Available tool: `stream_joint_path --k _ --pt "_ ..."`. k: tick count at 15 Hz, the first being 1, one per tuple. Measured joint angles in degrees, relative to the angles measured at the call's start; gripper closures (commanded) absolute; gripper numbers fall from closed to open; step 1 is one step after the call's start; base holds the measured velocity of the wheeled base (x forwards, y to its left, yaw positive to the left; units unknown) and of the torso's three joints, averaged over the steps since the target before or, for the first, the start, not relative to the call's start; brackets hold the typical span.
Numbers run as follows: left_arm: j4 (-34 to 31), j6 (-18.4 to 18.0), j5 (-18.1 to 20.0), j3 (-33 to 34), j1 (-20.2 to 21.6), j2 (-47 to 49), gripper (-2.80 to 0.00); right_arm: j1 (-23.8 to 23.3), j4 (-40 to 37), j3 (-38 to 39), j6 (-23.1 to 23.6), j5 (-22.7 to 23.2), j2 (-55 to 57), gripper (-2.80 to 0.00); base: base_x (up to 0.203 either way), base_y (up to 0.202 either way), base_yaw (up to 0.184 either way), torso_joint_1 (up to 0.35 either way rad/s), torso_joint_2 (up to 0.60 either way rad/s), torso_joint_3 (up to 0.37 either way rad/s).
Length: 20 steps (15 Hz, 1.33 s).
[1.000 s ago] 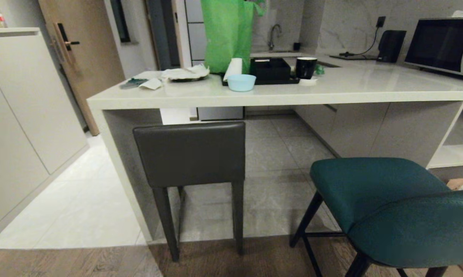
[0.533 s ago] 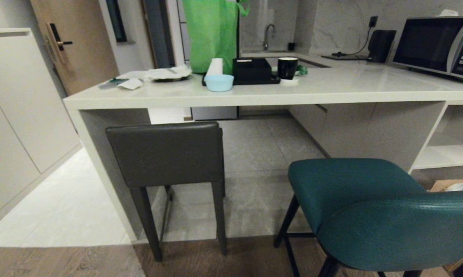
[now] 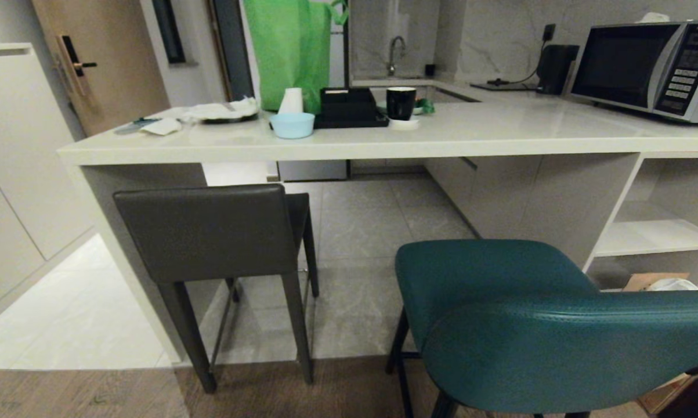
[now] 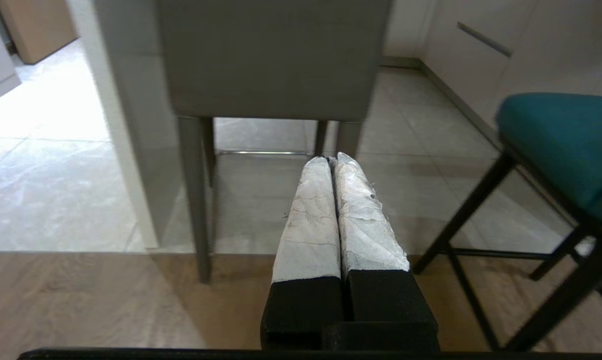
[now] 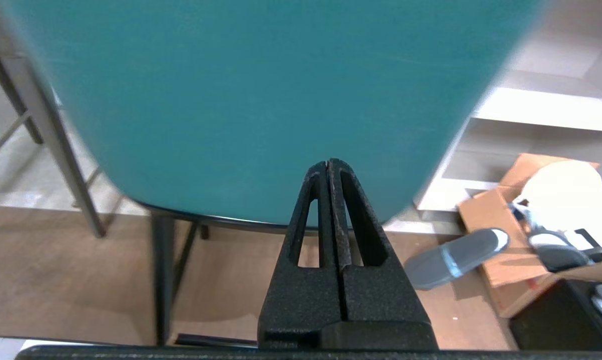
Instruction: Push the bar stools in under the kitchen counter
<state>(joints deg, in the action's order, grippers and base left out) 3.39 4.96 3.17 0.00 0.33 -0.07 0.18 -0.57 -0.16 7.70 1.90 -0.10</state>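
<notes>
Teal stool (image 5: 260, 100) stands right before the closed right hand (image 5: 328, 165). The grey stool (image 4: 273, 55) stands ahead of the closed left hand (image 4: 332, 160), under the worktop (image 3: 349, 145).

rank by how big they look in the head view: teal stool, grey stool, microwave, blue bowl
1. teal stool, though it stands nearest the camera, which inflates it
2. grey stool
3. microwave
4. blue bowl

The two stools may really be alike in size; the view cannot settle that.

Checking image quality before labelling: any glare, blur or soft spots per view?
Head view: soft glare on the kitchen counter. Left wrist view: grey stool slightly smeared, left gripper sharp. Right wrist view: teal stool fills the frame, edges blurred.
</notes>
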Motion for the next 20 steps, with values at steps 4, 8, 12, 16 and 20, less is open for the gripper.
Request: stream_joint_path --k 4,8,12,16,20 --pt "0.0 0.0 0.0 0.0 0.0 0.0 0.0 0.0 0.0 0.0 -0.1 0.0 0.0 0.0 0.0 -0.198 0.004 0.003 0.0 0.003" --pt "0.0 0.0 0.1 0.0 0.0 0.0 0.0 0.0 0.0 0.0 -0.1 0.0 0.0 0.0 0.0 -0.196 0.002 0.0 0.0 0.003" --pt "0.0 0.0 0.0 0.0 0.0 0.0 0.0 0.0 0.0 0.0 -0.1 0.0 0.0 0.0 0.0 -0.196 0.003 0.001 0.0 0.0" --pt "0.0 0.0 0.0 0.0 0.0 0.0 0.0 0.0 0.0 0.0 -0.1 0.0 0.0 0.0 0.0 -0.194 0.001 0.001 0.0 0.0" --pt "0.3 0.0 0.1 0.0 0.0 0.0 0.0 0.0 0.0 0.0 -0.3 0.0 0.0 0.0 0.0 -0.183 0.0 0.003 0.0 0.002"
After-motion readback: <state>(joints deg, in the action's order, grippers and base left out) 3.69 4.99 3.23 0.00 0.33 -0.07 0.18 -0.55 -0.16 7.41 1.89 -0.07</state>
